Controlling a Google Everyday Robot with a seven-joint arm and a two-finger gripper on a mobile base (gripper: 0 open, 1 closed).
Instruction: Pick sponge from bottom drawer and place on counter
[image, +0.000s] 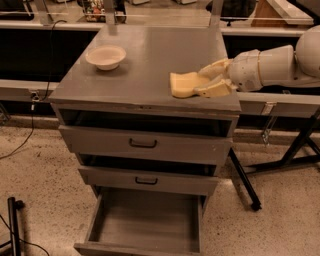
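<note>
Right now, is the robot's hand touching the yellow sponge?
Touching. The camera view shows the gripper clamped around the sponge, at the right of the counter.

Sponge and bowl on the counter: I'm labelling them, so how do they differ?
The sponge is a yellow foam block; the bowl is round and cream. The sponge lies near the counter's front right, gripped by the claw; the bowl stands free at back left. Both rest on the counter.
</note>
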